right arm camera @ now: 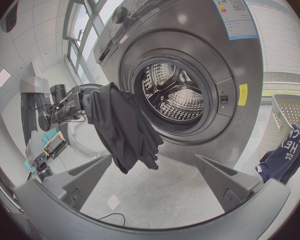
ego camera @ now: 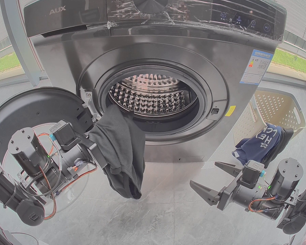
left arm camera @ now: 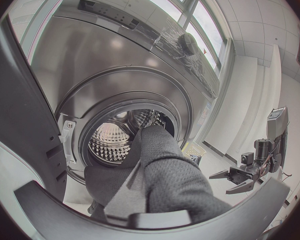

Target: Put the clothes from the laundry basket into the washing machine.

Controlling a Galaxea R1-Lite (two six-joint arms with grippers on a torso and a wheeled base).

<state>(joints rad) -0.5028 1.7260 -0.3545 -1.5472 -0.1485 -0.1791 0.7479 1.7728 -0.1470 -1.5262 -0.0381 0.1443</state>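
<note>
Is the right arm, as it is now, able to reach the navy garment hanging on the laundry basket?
Probably yes. The right gripper is open and empty, the navy garment hangs over the rim of the laundry basket close beside it, and nothing stands between them.

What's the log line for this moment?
left gripper: shut on dark grey garment, hanging before open grey washing machine | right gripper: open, empty | navy blue printed shirt: draped over beige plastic laundry basket

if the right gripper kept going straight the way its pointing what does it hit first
The right gripper would probably meet the hanging dark garment first; depth is unclear, so it could miss that and reach the front of the washing machine.
</note>
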